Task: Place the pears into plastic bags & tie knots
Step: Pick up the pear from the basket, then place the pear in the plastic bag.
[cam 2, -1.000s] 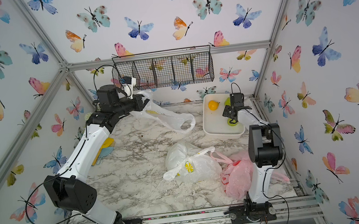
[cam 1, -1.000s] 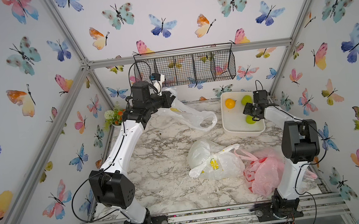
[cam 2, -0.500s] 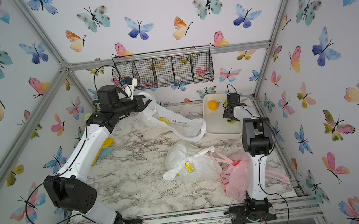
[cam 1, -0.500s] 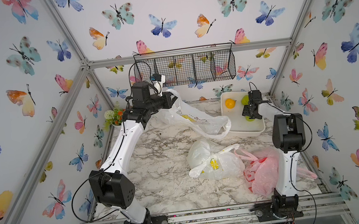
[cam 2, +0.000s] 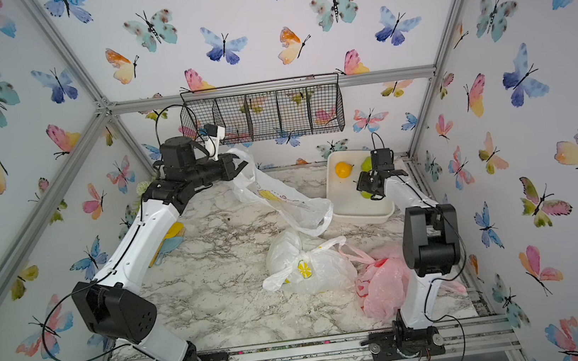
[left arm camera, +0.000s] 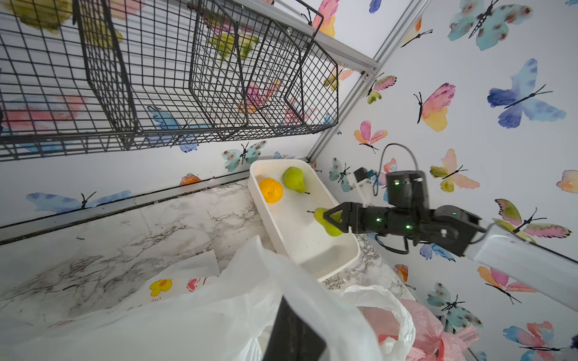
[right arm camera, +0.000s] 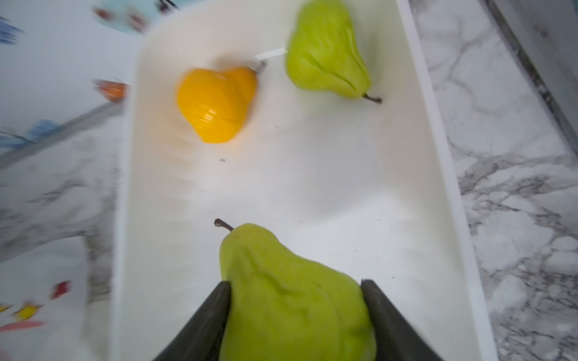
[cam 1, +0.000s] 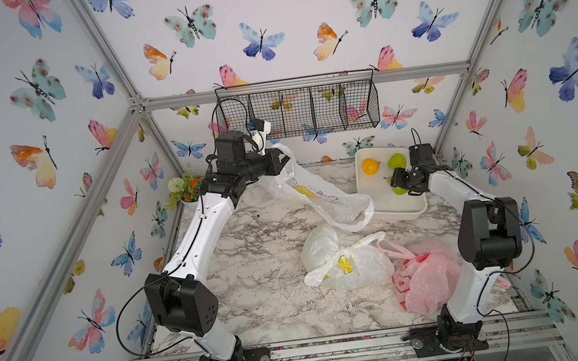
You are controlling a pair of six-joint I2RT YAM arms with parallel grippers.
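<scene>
Doodle bag (cam 1: 318,193) hangs high from our clenched left gripper (cam 1: 282,159) so its mouth gapes; we clamp a green pear (right arm camera: 291,300) in the right gripper (right arm camera: 295,284).

White links (cam 1: 204,228), black joint housings (cam 1: 183,306); small green lights (left arm camera: 377,220)

The pears (right arm camera: 325,53) are green, the tray (right arm camera: 312,187) white, the doodle bag (cam 1: 318,194) white with colourful prints.

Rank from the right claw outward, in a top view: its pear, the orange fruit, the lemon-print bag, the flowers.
1. Green pear, inside the right claw.
2. Orange fruit, same tray.
3. Lemon-print bag, table centre.
4. Flowers, far left corner.
</scene>
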